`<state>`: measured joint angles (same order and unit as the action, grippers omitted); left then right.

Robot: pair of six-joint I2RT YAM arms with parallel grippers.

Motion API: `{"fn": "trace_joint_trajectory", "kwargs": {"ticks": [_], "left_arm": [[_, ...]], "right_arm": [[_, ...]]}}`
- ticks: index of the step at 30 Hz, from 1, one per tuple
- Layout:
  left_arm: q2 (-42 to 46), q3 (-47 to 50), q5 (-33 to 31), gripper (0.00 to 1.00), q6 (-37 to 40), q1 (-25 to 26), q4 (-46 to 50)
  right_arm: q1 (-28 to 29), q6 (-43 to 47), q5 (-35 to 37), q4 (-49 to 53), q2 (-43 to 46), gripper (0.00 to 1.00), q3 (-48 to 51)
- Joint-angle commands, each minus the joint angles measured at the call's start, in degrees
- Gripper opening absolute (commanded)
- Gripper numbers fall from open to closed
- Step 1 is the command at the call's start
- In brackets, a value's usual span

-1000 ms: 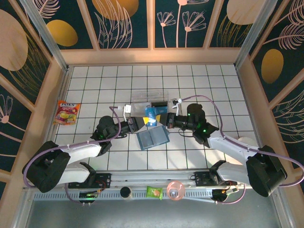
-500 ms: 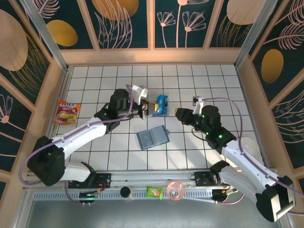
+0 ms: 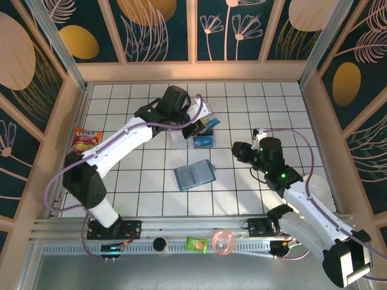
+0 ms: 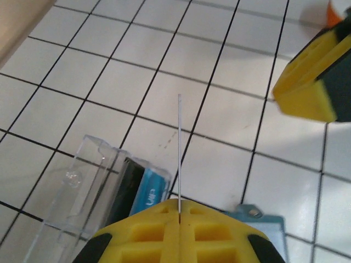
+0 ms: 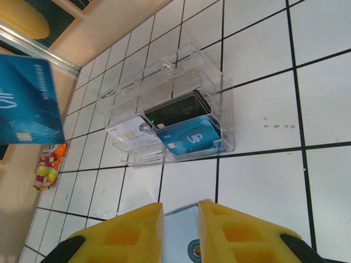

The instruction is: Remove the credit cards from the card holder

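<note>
Left gripper (image 4: 179, 205) out over the far middle of the table (image 3: 121, 96), above a clear tray (image 3: 180, 138). Fingers (image 4: 219, 233) pressed together on a blue card (image 5: 27, 104), a thin edge-on line from the left wrist, its printed face plain from the right wrist.

In the tray: a second blue card (image 5: 192, 137) at the near right, a black card (image 5: 178, 107) just beyond it, a white card (image 5: 129, 131) to the left of both.

Wallet (image 3: 195, 176) lying open and flat on the tiles, near of the tray and apart from it, between the two arms, pale inner side up.

Right gripper (image 5: 180, 216) right of the wallet and a little farther out, above the tiles, pointed toward the tray. Its fingers (image 5: 131, 233) a narrow gap apart, nothing held, a wallet edge in sight through the gap.

Snack packet (image 3: 84, 141) by the left wall. On the near rail, a green sweet (image 3: 196, 244) beside a pink round thing (image 3: 224, 241).
</note>
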<state>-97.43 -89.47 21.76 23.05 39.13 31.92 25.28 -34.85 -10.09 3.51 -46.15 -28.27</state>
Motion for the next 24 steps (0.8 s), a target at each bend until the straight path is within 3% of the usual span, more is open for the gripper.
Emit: {"fn": "trace_joint_trajectory", "kwargs": {"ticks": [1,13,24], "left_arm": [[-6.0,-6.4,-3.3,0.0,9.6,0.1,12.6],[-16.4,-16.9,-9.2,0.0,18.5,1.9,18.6],[-18.2,-13.0,-12.3,0.0,19.8,3.0,15.3]], "right_arm": [[-1.0,0.3,0.4,0.7,0.4,0.23,0.5],[-5.2,1.1,-1.0,1.5,-2.5,0.23,1.1],[-7.6,1.2,-2.2,0.7,-5.7,0.23,0.4]]}}
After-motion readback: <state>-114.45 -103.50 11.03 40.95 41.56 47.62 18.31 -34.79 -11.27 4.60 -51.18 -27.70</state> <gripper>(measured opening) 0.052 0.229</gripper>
